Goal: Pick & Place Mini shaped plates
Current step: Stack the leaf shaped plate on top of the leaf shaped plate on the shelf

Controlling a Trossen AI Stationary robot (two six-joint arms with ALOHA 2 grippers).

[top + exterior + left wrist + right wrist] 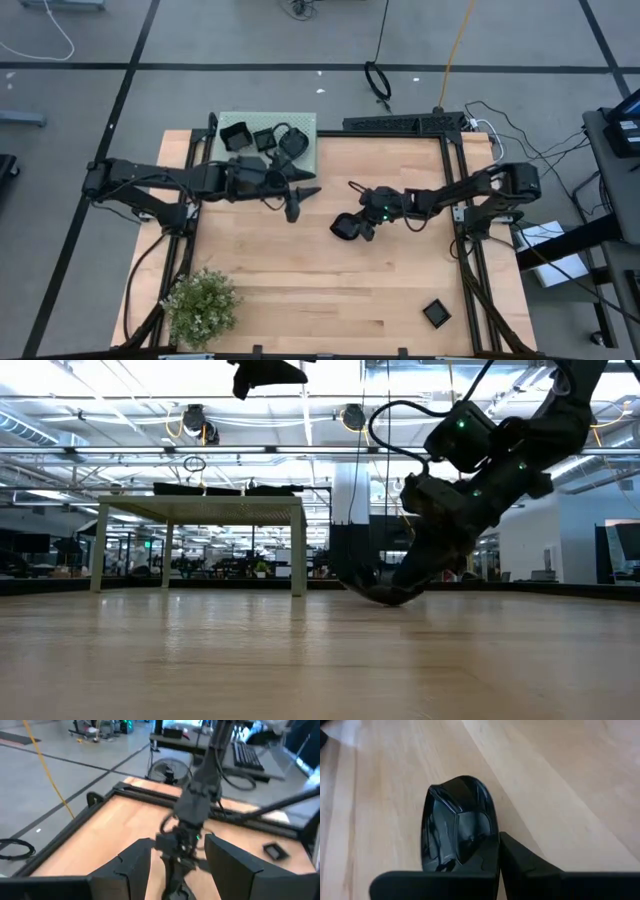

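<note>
So the right claw [355, 215] was down near the middle of the worktop [320, 290], pinched shut on the rim of one small glossy black plate [343, 227]. In the right wrist view that plate [457, 822] stood tilted up on edge between the fingers [520, 857], shiny inside facing the camera, with bare wood all around it. From the low view the plate [385, 594] hung at the bottom of the claw [400, 585], its lower edge right at the wood; I couldn't tell if it was touching or just off it.

The left claw [297, 200] sat higher up, off toward the back-left of the worktop, fingers partly open with nothing between them. In its own wrist view you could see the two dark fingers [131, 865] apart, looking straight across at the right arm [197, 800].

Rest of the plates: a little bunch of black dishes [265, 138] sat on the pale green stand [305, 150] at the back-left corner, just behind the left claw. At least one looked square, the others were hard to make out from above. One more square dish [436, 313] lay on its own near the front-right corner, well apart from everything else; it also showed up in the left wrist view [275, 851].

A small potted plant [200, 303] sat at the front-left corner.
</note>
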